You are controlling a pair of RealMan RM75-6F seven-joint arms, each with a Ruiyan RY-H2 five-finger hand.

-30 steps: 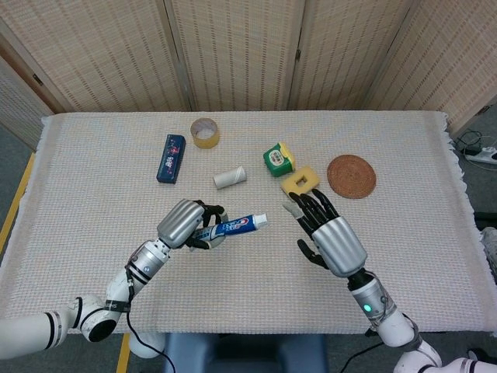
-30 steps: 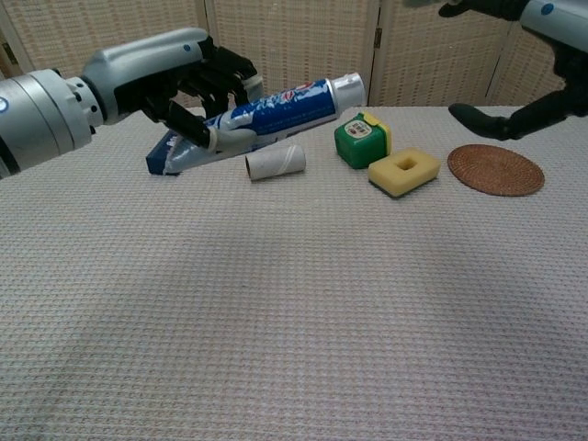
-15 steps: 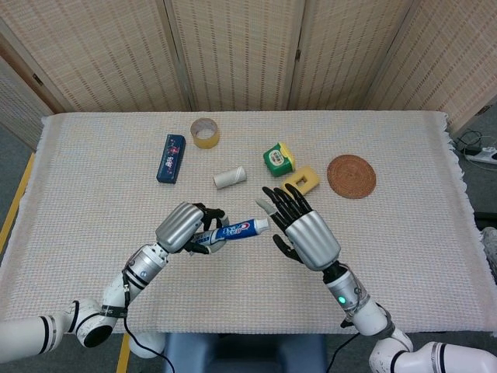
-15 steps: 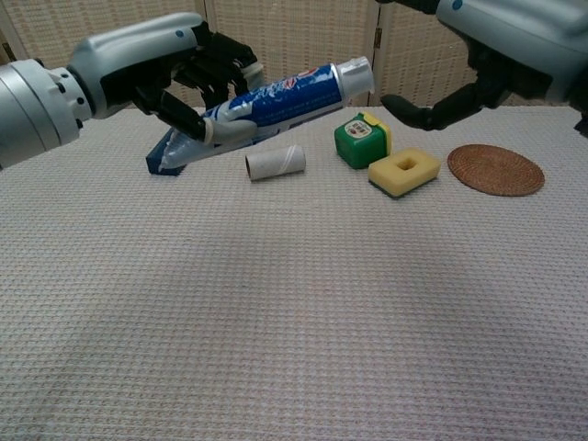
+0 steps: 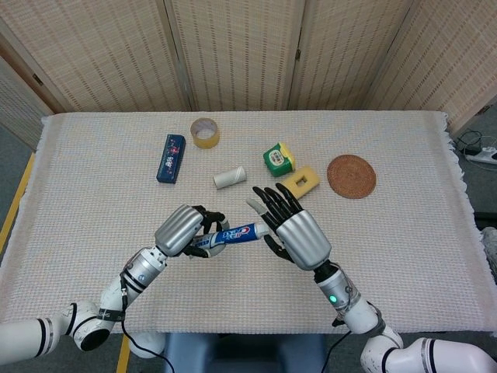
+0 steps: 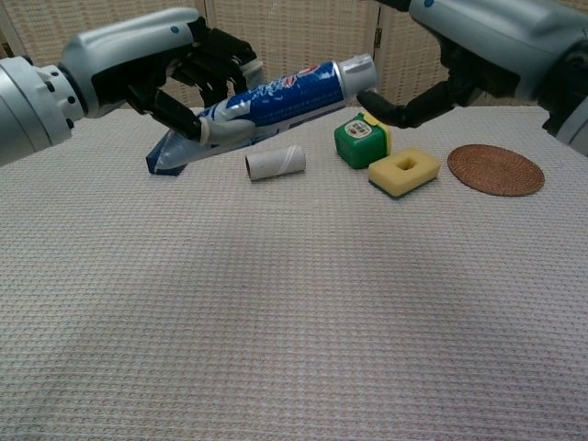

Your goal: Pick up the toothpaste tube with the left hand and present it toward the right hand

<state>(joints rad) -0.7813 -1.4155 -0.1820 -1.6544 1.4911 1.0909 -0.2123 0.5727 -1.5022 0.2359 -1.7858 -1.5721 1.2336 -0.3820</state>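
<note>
The left hand (image 5: 181, 228) grips the blue-and-white toothpaste tube (image 5: 233, 232) around its rear half, fingers wrapped over the body, and holds it clear of the cream woven tabletop (image 5: 404, 233) — the silver cap end points toward the right hand (image 5: 293, 231). In the chest view the tube (image 6: 276, 95) is tilted, cap end raised, with its flat crimped tail protruding below the left hand (image 6: 161, 62). The right hand holds nothing; its fingers are spread, and it sits just beside the cap end. In the chest view its thumb (image 6: 390, 110) reaches just under the cap; whether it touches cannot be determined. Resting on the tabletop beyond the hands: a short grey cardboard roll (image 5: 229, 178), a green-and-yellow box (image 5: 278, 158), a yellow sponge block with a square hole (image 5: 300, 181), a round brown woven coaster (image 5: 351, 176), a dark blue rectangular box (image 5: 171, 158) and a roll of tan tape (image 5: 205, 132). The green-and-yellow box and the sponge block lie close together — the coaster is set apart to the side of them.
</note>
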